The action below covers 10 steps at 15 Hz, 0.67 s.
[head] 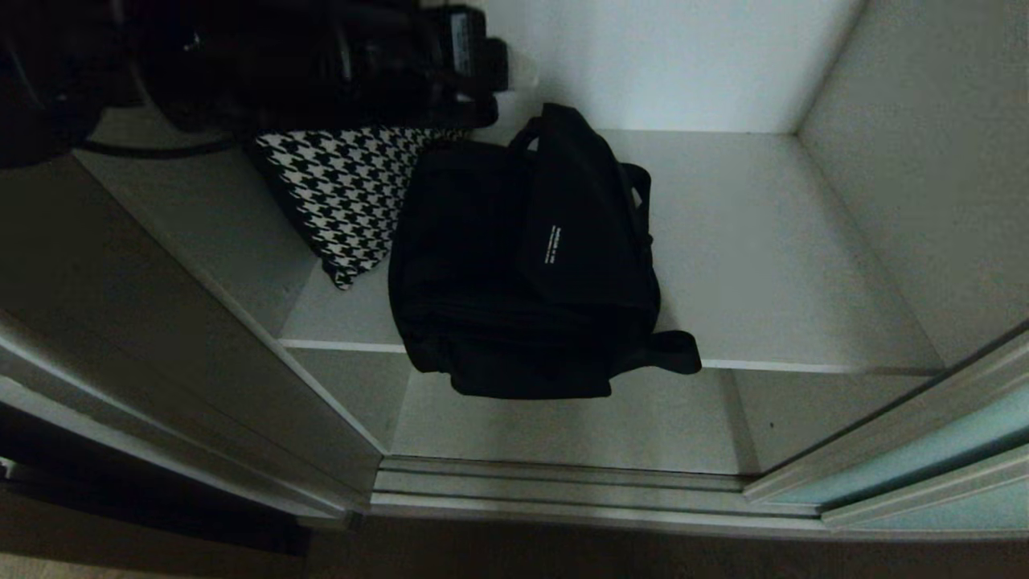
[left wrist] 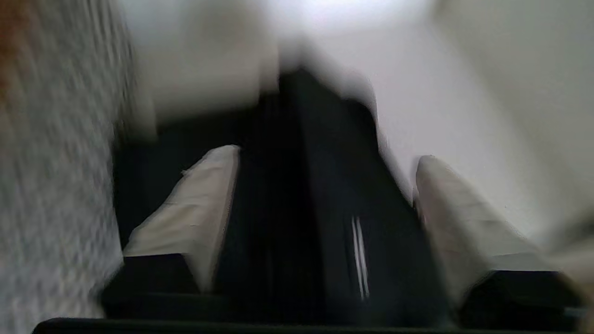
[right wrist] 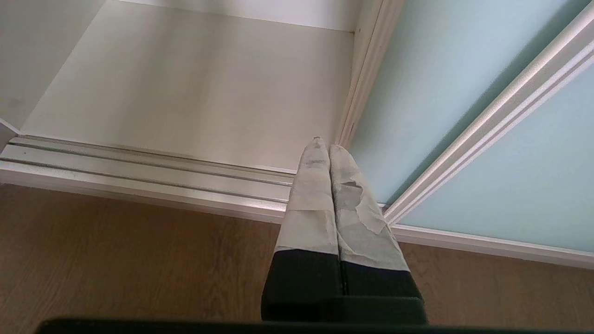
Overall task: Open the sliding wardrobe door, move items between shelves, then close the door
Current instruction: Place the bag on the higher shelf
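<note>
two items sit on the shelf point(head: 772, 265): a black bag point(head: 530, 265) whose front overhangs the shelf edge, and a houndstooth cushion point(head: 346, 193) tucked behind it to the left. the left end effector point(left wrist: 320, 204) hangs above the black bag with fingers point(left wrist: 204, 204) spread wide and holding nothing; risk i see is the overhang tipping the bag off if it gets nudged. right end effector point(right wrist: 328, 153) parked, pinched closed, by the sliding wardrobe door point(right wrist: 464, 116), which stands slid open to the right.
</note>
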### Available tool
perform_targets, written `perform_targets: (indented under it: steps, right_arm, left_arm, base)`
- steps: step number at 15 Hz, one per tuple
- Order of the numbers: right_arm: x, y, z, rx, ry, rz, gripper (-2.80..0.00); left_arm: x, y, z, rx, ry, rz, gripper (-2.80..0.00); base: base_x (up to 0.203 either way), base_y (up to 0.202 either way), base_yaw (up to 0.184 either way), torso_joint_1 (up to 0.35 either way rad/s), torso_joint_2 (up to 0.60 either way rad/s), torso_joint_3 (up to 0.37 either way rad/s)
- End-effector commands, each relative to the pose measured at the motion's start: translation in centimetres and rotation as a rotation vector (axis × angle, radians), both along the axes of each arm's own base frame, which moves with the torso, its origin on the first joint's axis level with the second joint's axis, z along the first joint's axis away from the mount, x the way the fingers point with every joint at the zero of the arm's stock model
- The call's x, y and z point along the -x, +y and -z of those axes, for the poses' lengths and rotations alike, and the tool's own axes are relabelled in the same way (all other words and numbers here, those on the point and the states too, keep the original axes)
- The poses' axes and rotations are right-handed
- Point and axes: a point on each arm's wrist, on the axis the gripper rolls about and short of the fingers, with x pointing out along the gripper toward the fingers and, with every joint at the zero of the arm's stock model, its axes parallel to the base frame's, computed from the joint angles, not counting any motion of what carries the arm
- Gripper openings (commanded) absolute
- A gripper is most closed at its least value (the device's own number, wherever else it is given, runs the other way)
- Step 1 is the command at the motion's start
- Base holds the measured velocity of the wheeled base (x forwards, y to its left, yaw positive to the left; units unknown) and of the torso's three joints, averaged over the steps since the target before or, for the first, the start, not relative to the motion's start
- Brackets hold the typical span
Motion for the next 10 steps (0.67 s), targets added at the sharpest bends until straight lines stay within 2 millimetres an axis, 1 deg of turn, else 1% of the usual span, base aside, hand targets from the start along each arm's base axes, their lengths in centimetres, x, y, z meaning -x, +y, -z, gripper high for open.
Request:
perform_targets:
  steps: [1, 2, 3, 6, 7, 8, 9, 10]
  right_arm:
    - [0.0, 0.0, 0.0, 0.001, 0.0, -0.001, -2.8]
    - [0.0, 0.0, 0.0, 0.001, 0.001, -0.001, -2.8]
    - [0.0, 0.0, 0.0, 0.001, 0.0, -0.001, -2.8]
    - [0.0, 0.0, 0.0, 0.001, 0.0, -0.001, -2.8]
    - [0.0, 0.0, 0.0, 0.001, 0.0, -0.001, -2.8]
    - [0.0, 0.0, 0.0, 0.001, 0.0, -0.001, -2.8]
    - [0.0, 0.0, 0.0, 0.001, 0.0, -0.001, -2.8]
    - [0.0, 0.0, 0.0, 0.001, 0.0, -0.001, -2.8]
  left_arm:
    - [4.0, 1.8, 0.6, -0.021, 0.159, 0.021, -2.8]
    - [5.0, 2.2, 1.1, -0.037, 0.224, 0.027, -2.8]
    - [6.0, 2.6, 2.0, -0.083, 0.31, 0.03, -2.8]
    - [9.4, 3.2, 5.9, -0.253, 0.62, 0.068, -2.8]
    - [9.9, 3.3, 6.9, -0.261, 0.699, 0.058, -2.8]
    - [10.0, 3.3, 7.4, -0.264, 0.739, 0.047, -2.8]
    - [10.1, 3.2, 7.9, -0.276, 0.764, 0.051, -2.8]
    - [10.5, 2.6, 8.9, -0.31, 0.799, 0.081, -2.8]
  base:
    - [0.0, 0.0, 0.0, 0.0, 0.0, 0.0]
    - [0.0, 0.0, 0.0, 0.0, 0.0, 0.0]
    - [0.0, 0.0, 0.0, 0.0, 0.0, 0.0]
    - [0.0, 0.0, 0.0, 0.0, 0.0, 0.0]
    - [0.0, 0.0, 0.0, 0.0, 0.0, 0.0]
    - [0.0, 0.0, 0.0, 0.0, 0.0, 0.0]
    - [0.0, 0.0, 0.0, 0.0, 0.0, 0.0]
    - [0.0, 0.0, 0.0, 0.0, 0.0, 0.0]
